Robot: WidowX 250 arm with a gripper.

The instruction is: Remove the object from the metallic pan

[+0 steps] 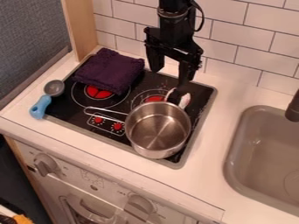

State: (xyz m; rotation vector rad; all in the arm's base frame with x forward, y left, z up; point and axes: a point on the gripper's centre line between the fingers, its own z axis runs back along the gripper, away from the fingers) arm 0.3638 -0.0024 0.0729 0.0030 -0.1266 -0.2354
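Camera view has the small white, pinkish and dark object on the black cooktop, just behind the far rim of the steel saucepan, towards the cooktop's far right corner. Whether it touches the rim I can't tell. I judge it light, probably a hard plastic toy with little give; its rounded, glossy-looking sides could roll or slip out of a careless pinch. I'd take hold across its middle from above, squeezing gently, and keep clear of the rim, since a knock could slide the pan. My tool hangs just above and behind it, fingers well apart with nothing clamped between them; one tip overlaps the dark part in view, so contact is uncertain.

As for looks, pale curved pieces show on either side of a dark middle, one slanting up, the other standing out beside the pan's rim. Its exact kind I can't make out. Bare metal shows across the pan's bottom, so I judge the removal done, with only backing away left.
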